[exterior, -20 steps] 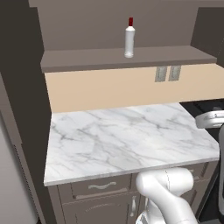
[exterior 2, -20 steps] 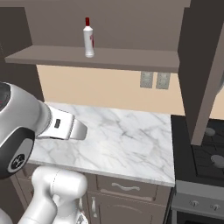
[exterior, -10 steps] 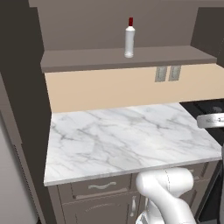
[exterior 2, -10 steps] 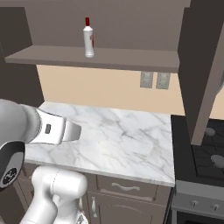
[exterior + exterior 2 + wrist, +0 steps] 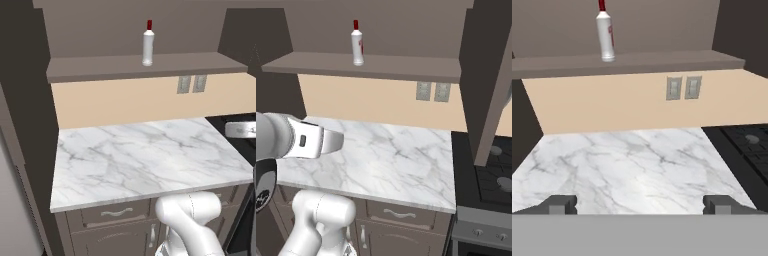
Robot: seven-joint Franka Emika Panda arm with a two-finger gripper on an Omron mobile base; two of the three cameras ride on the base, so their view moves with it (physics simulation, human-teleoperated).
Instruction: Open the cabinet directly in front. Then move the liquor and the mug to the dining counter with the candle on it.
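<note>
Gripper: the gripper (image 5: 640,204) is near the camera, high over the front of the worktop. Its two dark finger tips (image 5: 559,204) stand far apart with nothing between them. It is spread wide and holds nothing.

Worktop: the marble worktop (image 5: 145,160) is white with grey lines. It lies flat under the gripper. Nothing stands on the part that shows.

Drawers: below the worktop are dark drawer fronts (image 5: 117,214) with wavy silver handles. They are closed, so what is inside cannot be seen.

Stove: a black stove (image 5: 491,172) sits just beside the worktop, on its right side.

Back wall: a beige backsplash (image 5: 125,100) runs behind the worktop. Two grey wall sockets (image 5: 683,87) sit side by side on it.

Cabinet: the cabinet (image 5: 381,65) is up on the wall, above the backsplash. It is open. One dark door (image 5: 486,75) hangs out at the right in the right base view. Its shelf is flat and grey-brown.

Liquor: the liquor (image 5: 148,44) is the one thing seen in the cabinet. It stands on the shelf, far from the gripper and at about the same height. It is white with a red cap. It stands straight up, long way up and down, with the cap pointing to the top.
</note>
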